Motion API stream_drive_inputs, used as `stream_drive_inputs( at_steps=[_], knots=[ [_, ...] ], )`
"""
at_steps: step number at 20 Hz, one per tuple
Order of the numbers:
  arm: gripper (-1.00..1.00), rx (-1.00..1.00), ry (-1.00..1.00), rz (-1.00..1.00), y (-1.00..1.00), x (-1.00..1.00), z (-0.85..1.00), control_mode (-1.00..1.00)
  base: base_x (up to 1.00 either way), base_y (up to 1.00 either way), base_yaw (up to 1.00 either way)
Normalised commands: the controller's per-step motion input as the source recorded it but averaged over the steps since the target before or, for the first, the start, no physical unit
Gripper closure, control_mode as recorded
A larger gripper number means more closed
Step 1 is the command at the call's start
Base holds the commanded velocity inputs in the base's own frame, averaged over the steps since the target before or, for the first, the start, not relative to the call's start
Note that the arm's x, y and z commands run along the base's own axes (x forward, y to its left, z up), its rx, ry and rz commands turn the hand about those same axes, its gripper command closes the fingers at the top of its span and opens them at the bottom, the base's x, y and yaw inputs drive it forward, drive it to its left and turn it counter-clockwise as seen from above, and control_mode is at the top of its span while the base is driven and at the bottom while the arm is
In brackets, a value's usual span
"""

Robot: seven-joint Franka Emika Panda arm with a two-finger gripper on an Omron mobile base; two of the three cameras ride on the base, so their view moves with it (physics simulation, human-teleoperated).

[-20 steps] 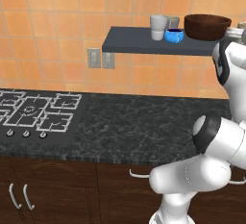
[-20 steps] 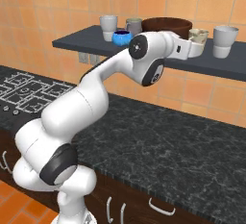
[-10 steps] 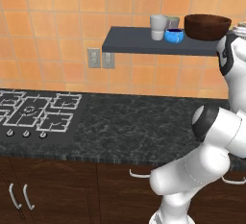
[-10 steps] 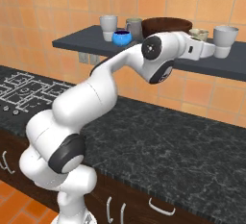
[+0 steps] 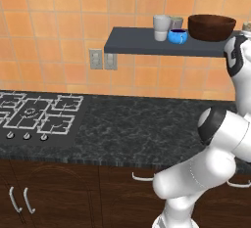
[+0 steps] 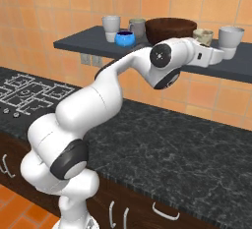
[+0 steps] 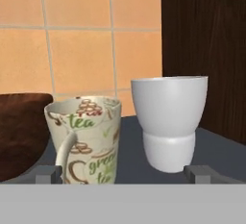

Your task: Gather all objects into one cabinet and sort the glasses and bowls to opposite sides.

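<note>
On the dark slate-grey shelf [image 6: 88, 40], at its right part: a beige mug [image 7: 87, 139] printed with brown and green "tea" lettering, white handle turned toward the camera, upright. Just right of it in the hand view, apart, a plain pale cup [image 7: 169, 119], wide above and stepped narrower below. Left of the mug, the edge of the big brown bowl [image 7: 21, 130]. Fingers [image 7: 124, 174] spread wide, holding nothing, tips flanking mug and cup. From the right base view: gripper [image 6: 222, 53] level with the shelf, before mug and cup; farther left, a blue bowl [image 6: 125, 39] and two more pale cups [image 6: 111, 28]. From the left base view: black worktop [image 5: 142, 126] and stove [image 5: 34, 117] below.
</note>
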Motion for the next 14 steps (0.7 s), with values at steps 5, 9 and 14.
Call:
stream_drive_inputs(
  at_steps=[5, 9, 14],
  knots=[
    [-1.0, 0.0, -0.01, 0.0, 0.0, 0.0, -0.03, -1.0, 0.0, 0.0, 0.0],
    [-1.0, 0.0, -0.09, 0.0, 0.0, 0.0, 0.07, -1.0, 0.0, 0.0, 0.0],
    [-1.0, 0.0, -0.11, 0.0, 0.08, 0.0, 0.22, -1.0, 0.0, 0.0, 0.0]
  ],
)
